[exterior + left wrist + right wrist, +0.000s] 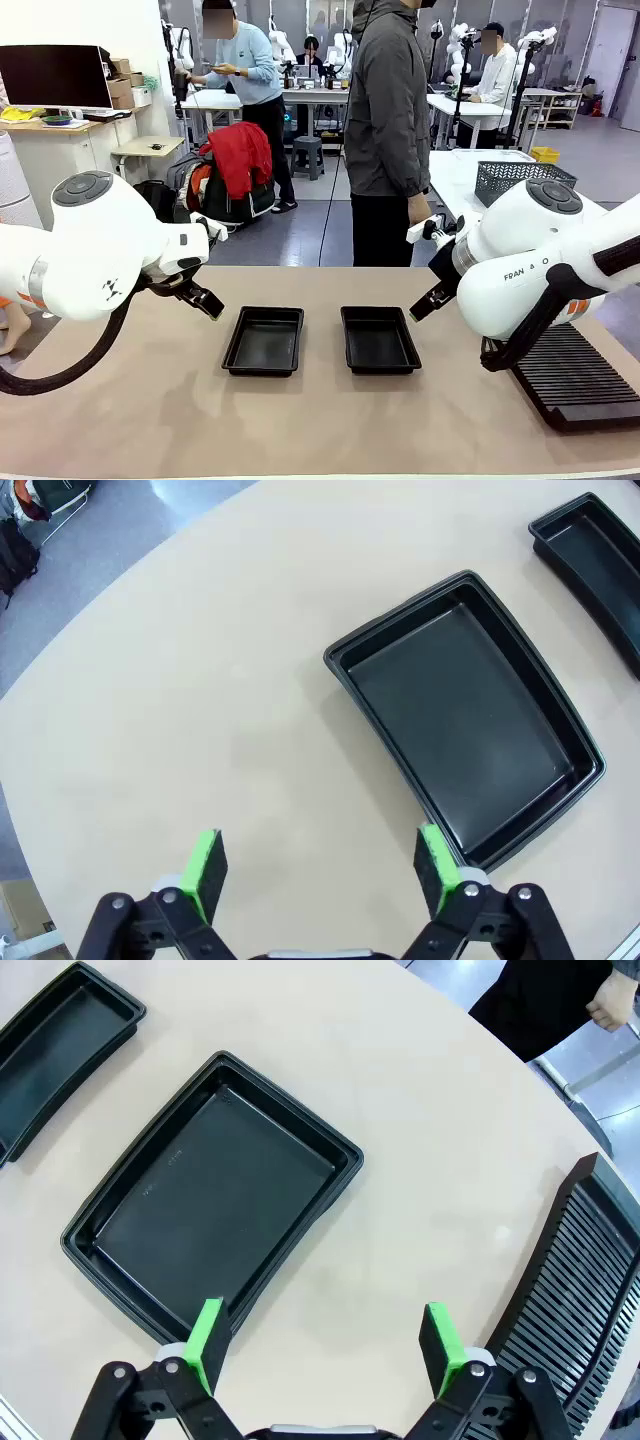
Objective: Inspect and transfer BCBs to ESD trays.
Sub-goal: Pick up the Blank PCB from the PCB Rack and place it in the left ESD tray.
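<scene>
On the beige table [150,400], two shallow black trays lie side by side near the middle, with a strip of tabletop between them: the left ESD tray [263,342] and the right ESD tray [378,340]. Both sit flat, their long sides running away from the robot. Each floor is plain black plastic (a faint sheen shows on it in the wrist views). The left gripper [208,303] hangs above the table just to the left of the left ESD tray and does not touch it. In the left wrist view its jaws stand spread wide with only bare tabletop between the green pads [207,870], and the tray's near corner lies just beside one of them. The right gripper [422,303] hangs on the right of the right ESD tray, likewise spread wide and holding nothing. In the right wrist view one of its pads stands over the tray's near rim and the other over bare table. A long black slotted rack [575,380] lies at the table's right edge, near the right arm and apart from the trays. A person in a dark grey jacket [385,120] stands at the far side, one hand [418,210] hanging down. Behind the right arm, a grey wire mesh basket [520,180] rests on a white table.
</scene>
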Robot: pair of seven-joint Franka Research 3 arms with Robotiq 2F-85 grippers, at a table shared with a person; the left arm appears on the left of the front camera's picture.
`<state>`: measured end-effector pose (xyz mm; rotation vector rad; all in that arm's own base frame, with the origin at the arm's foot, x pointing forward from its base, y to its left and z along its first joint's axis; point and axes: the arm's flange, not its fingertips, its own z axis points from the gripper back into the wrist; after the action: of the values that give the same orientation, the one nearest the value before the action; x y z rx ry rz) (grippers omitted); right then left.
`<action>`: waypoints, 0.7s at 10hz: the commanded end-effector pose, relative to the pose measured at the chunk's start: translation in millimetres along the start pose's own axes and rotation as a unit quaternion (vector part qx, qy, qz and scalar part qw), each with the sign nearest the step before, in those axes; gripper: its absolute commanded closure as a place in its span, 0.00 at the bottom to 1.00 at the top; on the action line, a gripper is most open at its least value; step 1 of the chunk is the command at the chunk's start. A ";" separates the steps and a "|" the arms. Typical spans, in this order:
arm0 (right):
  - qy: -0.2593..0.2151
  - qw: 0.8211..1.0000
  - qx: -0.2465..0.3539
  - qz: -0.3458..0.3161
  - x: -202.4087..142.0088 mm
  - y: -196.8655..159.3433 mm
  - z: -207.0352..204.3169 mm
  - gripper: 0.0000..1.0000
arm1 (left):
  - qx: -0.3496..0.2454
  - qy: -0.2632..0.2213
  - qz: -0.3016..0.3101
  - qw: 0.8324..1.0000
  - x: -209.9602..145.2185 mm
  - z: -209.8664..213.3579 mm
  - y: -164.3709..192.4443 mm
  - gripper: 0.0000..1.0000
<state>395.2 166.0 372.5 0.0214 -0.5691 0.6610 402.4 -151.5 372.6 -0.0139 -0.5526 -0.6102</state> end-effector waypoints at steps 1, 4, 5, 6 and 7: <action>0.000 1.000 0.000 0.000 0.0 0.0 0.0 0.00 | 0.000 0.000 0.000 1.000 0.0 0.0 0.0 0.00; 0.000 1.000 0.000 0.000 0.0 0.0 0.0 0.00 | 0.000 0.000 0.000 1.000 0.0 0.0 0.0 0.00; 0.000 1.000 0.000 0.000 0.0 0.0 0.0 0.00 | 0.000 0.000 0.000 1.000 0.0 0.0 0.0 0.00; 0.000 1.000 0.000 0.000 0.0 0.0 0.0 0.00 | 0.000 0.000 0.000 1.000 0.0 0.0 0.0 0.00; 0.000 1.000 0.000 0.000 0.0 0.0 0.0 0.00 | 0.000 0.000 0.000 1.000 0.0 0.0 0.0 0.00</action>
<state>395.1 166.1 372.5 0.0210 -0.5692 0.6615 401.7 -153.3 372.5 -0.0121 -0.5528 -0.6152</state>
